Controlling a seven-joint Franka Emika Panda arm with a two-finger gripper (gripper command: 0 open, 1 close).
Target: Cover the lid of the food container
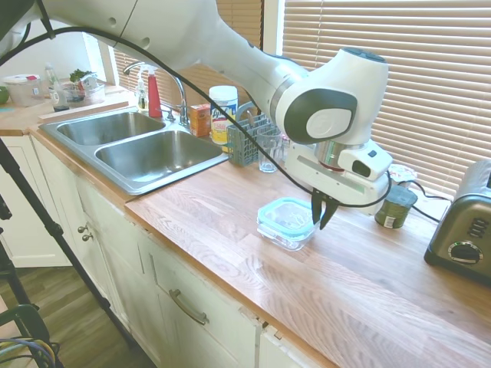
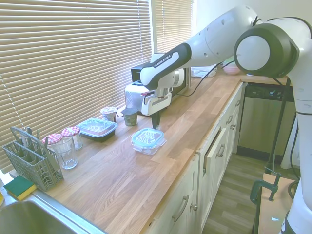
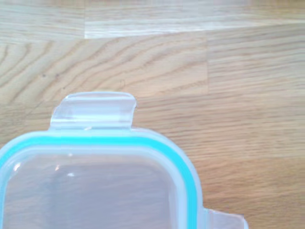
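Observation:
The lid [image 1: 288,215], clear with a teal rim, lies on the food container [image 1: 285,238], a small clear glass dish on the wooden counter. My gripper [image 1: 321,222] hangs just above the lid's edge on the toaster side, fingers shut with nothing between them. From the other side the gripper [image 2: 156,126] stands over the far edge of the lid [image 2: 147,137] and the container [image 2: 146,147]. The wrist view shows one corner of the lid [image 3: 95,181] with a snap tab sticking out flat over the wood.
A black tray with a teal top [image 2: 96,128] sits by the blinds, with a small tin [image 1: 395,207] and a toaster [image 1: 468,230] nearby. A drinking glass [image 1: 268,147], utensil basket [image 1: 247,142] and sink [image 1: 146,153] lie toward the other end.

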